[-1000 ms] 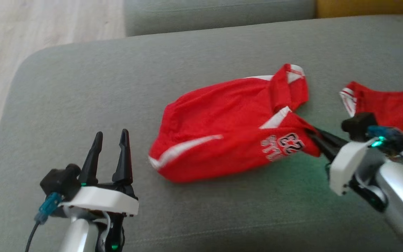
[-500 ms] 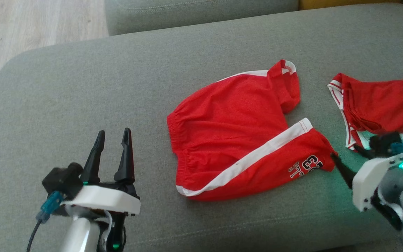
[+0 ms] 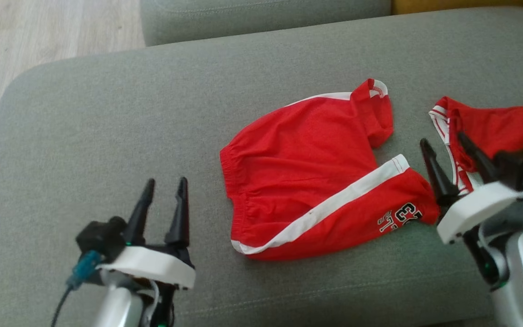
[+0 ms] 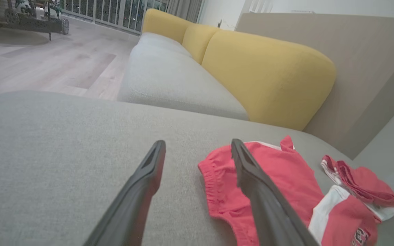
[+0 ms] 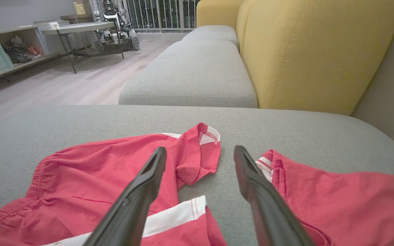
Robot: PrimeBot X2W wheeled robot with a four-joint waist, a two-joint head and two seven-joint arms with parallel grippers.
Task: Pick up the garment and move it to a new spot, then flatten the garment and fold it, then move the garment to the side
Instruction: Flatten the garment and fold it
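Item: red shorts (image 3: 316, 177) with a white side stripe and printed lettering on 1 leg. They are laid on the grey cushion (image 3: 107, 113) and held by neither gripper.

Condition: mostly spread. The far leg is turned over on itself and the waistband is puckered.

Step in hand: flattening is judged to be under way; no fold has been made.

Next move: the near side is to be taken, with the left gripper going to the near corner of the waistband and the right staying by the lettered leg's hem.

Left gripper (image 3: 167, 180): jaws spread and empty, well apart from the shorts on the waistband side.

Right gripper (image 3: 442, 138): jaws spread and empty, just beside the lettered leg's hem. Contact with that hem cannot be settled; it is probably just clear.

Second red garment (image 3: 502, 122): set apart from the shorts beyond the leg ends, with the right gripper between the 2 pieces. It is not to be caught.
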